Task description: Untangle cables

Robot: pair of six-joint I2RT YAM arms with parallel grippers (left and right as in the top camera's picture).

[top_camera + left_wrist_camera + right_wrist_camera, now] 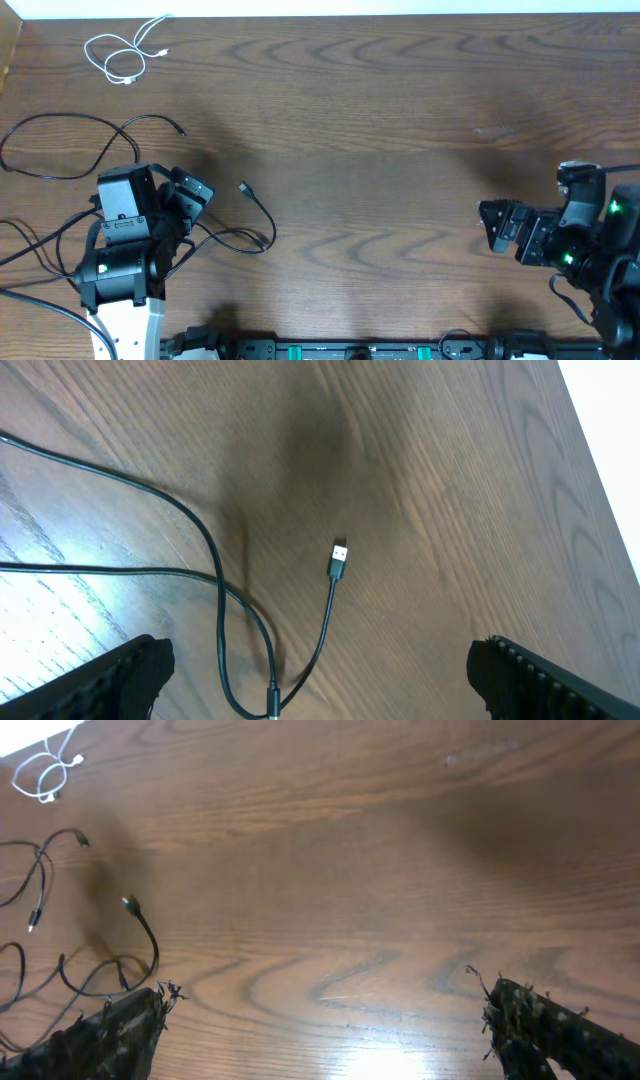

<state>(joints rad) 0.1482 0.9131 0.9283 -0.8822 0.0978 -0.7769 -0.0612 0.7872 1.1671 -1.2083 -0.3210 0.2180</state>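
Left gripper (196,190): jaws spread wide, gripping nothing, touching no cord. Well above the left side of the wooden table (400,150).

Left wrist view: gripper (320,658) directly above a black cable (322,630). Small plug (340,555) at that cable's end, flat on the wood just ahead of the fingers (125,672), tip pointing away from them. Crossing with a second black cable (205,550) at the lower edge of the view, midway between the fingers.

Overhead: same plug-ended black cable (262,225) curling in a loop just right of the left gripper. Second black cable (60,148) in a broad loop beyond the left arm, toward the table's left edge. More thin black cord near that edge, partly under the arm; cannot tell which ends belong together.

White cable (125,55): loosely coiled at the far left corner, well apart from the black cables and from both grippers.

Right gripper (497,225): jaws likewise wide apart, empty, at the right side of the table. Right wrist view (325,1005): bare wood beneath, all cables far off to the left, white cable (45,775) in the top corner.
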